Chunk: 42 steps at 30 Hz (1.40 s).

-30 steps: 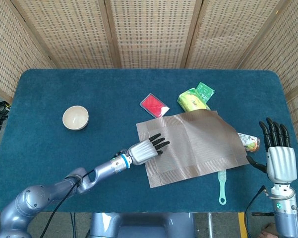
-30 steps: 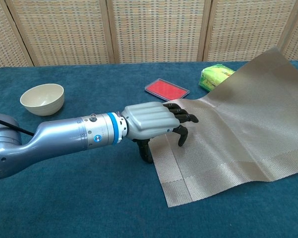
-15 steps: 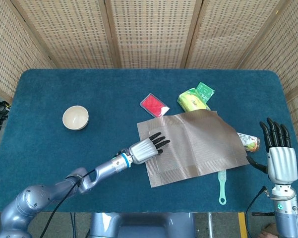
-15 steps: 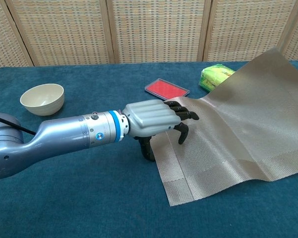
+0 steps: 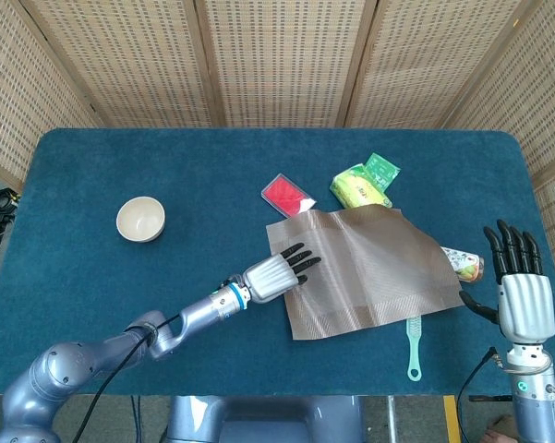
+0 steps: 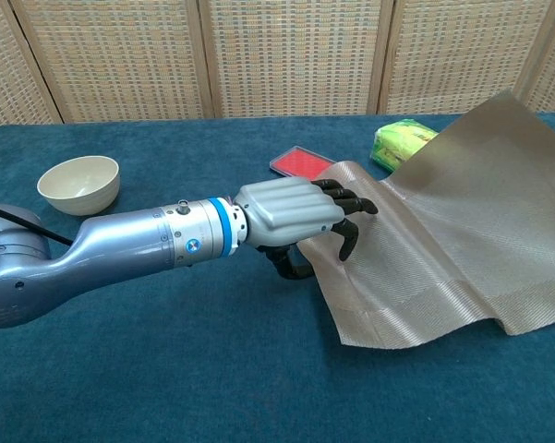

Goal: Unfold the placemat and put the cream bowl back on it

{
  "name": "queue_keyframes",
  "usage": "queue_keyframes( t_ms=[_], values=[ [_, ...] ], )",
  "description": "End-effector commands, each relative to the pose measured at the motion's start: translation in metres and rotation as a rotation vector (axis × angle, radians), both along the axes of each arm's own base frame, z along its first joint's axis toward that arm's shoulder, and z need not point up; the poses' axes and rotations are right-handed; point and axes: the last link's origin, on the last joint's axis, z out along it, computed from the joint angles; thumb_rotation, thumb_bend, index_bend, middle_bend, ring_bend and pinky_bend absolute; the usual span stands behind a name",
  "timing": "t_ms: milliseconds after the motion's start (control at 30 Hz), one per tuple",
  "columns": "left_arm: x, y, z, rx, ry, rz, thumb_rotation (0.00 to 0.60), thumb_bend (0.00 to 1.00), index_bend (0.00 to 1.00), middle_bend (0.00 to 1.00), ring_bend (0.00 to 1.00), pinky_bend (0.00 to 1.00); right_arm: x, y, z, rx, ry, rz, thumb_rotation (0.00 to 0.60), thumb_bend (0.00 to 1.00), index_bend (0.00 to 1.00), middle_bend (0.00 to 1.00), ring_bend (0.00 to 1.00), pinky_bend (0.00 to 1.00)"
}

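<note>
The taupe woven placemat (image 5: 379,268) lies spread on the blue table (image 5: 120,157), right of centre, and its far right part rides up over some packets. My left hand (image 5: 279,270) is at its left edge: the fingers lie on top and the thumb is tucked under the rim, pinching it so the edge (image 6: 337,277) lifts and buckles. The cream bowl (image 5: 140,219) stands upright and alone at the left, also seen as the bowl (image 6: 78,183) in the chest view. My right hand (image 5: 522,286) hovers off the table's right side, fingers spread, holding nothing.
A red flat case (image 5: 287,195) and a yellow-green packet (image 5: 362,183) lie just behind the mat. A snack packet (image 5: 464,264) pokes out at the mat's right edge. A pale green brush (image 5: 413,349) lies by the front edge.
My left hand slid right, carrying the mat's left edge with it; that edge now stands lifted and curled. The bowl and right hand have not moved.
</note>
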Motion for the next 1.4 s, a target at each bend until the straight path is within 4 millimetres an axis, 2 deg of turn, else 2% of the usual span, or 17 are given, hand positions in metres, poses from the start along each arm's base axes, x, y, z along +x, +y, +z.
queue_keyframes(
  t_ms=[33, 300, 433, 600, 800, 1100, 1267, 1400],
  values=[
    [0.001, 0.0, 0.0, 0.001, -0.002, -0.001, 0.6, 0.43, 0.38, 0.0, 0.0, 0.0, 0.0, 0.0, 0.0, 0.0, 0.001, 0.0, 0.6, 0.0, 0.0, 0.0, 0.0, 0.0],
    [0.001, 0.0, -0.001, 0.002, 0.0, 0.006, 0.6, 0.43, 0.4, 0.0, 0.0, 0.0, 0.001, 0.001, 0.0, 0.004, 0.002, 0.001, 0.6, 0.0, 0.0, 0.0, 0.0, 0.0],
    [0.0, 0.0, -0.003, -0.002, 0.003, 0.014, 0.6, 0.49, 0.42, 0.0, 0.0, 0.0, 0.001, 0.001, 0.0, 0.004, 0.003, 0.003, 0.6, 0.0, 0.0, 0.0, 0.0, 0.0],
    [-0.001, -0.001, -0.004, -0.002, 0.003, 0.018, 0.6, 0.49, 0.48, 0.0, 0.0, 0.0, 0.002, 0.002, 0.0, 0.005, 0.001, 0.006, 0.6, 0.0, 0.0, 0.0, 0.0, 0.0],
    [0.0, -0.001, -0.006, 0.001, -0.005, 0.022, 0.6, 0.52, 0.61, 0.0, 0.0, 0.0, 0.002, 0.002, 0.0, 0.006, -0.002, 0.011, 0.6, 0.0, 0.0, 0.0, 0.0, 0.0],
    [0.001, -0.002, -0.006, 0.006, -0.023, 0.025, 0.6, 0.53, 0.69, 0.0, 0.0, 0.0, 0.003, 0.003, 0.001, 0.008, -0.008, 0.018, 0.6, 0.0, 0.0, 0.0, 0.0, 0.0],
    [-0.002, -0.003, -0.001, 0.008, -0.038, 0.026, 0.6, 0.53, 0.72, 0.0, 0.0, 0.0, 0.003, 0.004, 0.0, 0.014, -0.007, 0.019, 0.6, 0.0, 0.0, 0.0, 0.0, 0.0],
    [-0.013, -0.007, 0.012, 0.014, -0.052, 0.011, 0.6, 0.53, 0.73, 0.0, 0.0, 0.0, 0.001, 0.002, -0.002, 0.023, 0.0, 0.012, 0.6, 0.0, 0.0, 0.0, 0.0, 0.0]
  ],
)
